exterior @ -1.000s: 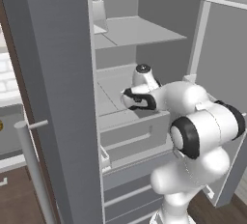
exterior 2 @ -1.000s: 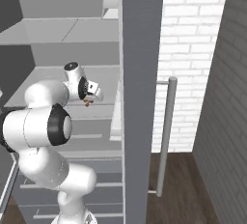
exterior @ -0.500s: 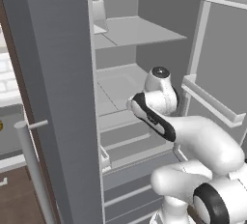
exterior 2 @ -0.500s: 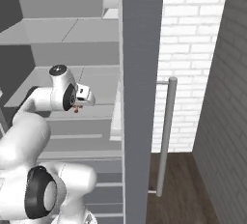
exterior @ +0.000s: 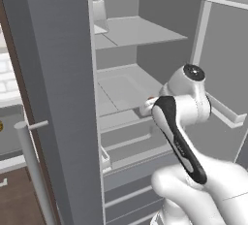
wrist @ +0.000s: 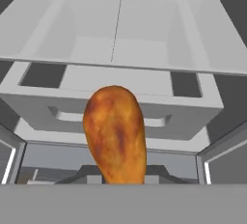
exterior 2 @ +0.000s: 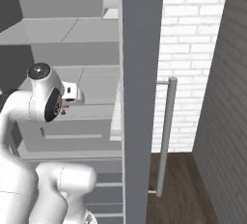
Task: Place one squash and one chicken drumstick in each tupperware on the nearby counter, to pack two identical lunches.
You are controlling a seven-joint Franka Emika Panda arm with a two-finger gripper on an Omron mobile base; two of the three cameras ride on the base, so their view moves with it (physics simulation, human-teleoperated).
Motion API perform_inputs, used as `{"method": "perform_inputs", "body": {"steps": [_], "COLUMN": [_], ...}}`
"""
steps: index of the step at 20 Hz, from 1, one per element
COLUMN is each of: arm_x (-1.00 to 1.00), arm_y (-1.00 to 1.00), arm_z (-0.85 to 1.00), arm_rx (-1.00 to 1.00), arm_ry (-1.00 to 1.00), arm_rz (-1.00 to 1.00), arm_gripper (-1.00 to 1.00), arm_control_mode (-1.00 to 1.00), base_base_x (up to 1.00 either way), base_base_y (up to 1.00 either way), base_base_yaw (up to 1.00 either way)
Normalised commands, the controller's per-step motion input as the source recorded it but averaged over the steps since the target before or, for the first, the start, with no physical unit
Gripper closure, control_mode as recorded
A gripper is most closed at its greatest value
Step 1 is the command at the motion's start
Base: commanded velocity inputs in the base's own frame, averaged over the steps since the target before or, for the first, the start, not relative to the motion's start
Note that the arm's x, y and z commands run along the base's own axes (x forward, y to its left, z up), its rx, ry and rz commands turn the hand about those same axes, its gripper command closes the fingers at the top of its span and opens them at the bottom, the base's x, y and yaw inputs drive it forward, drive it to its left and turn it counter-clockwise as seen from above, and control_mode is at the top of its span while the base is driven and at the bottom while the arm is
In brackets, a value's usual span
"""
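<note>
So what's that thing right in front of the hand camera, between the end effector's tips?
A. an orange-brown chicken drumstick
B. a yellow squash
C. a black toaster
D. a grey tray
A: in the hand view a club-shaped orange-brown chicken drumstick rises from the end effector, with the open fridge's pale drawer behind it.

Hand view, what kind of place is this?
Probably the inside of an open fridge in a kitchen: grey shelves and a drawer ahead, the fridge's walls at the sides. A drumstick hangs in front of the drawer.
</note>
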Motion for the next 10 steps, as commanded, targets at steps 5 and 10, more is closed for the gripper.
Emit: {"method": "perform_inputs", "body": {"steps": [5, 10], "arm_x": [-1.0, -0.98], "arm_y": [-0.04, -0.09], "arm_z": [0.49, 0.68], "arm_rx": [0.0, 0.0], "arm_ry": [-0.16, -0.17], "arm_rz": [0.01, 0.01], "arm_gripper": [1.0, 1.0], "arm_control_mode": [-1.0, -1.0], "base_base_x": [0.0, 0.0], "base_base_y": [0.0, 0.0], "base_base_yaw": [0.0, 0.0]}}
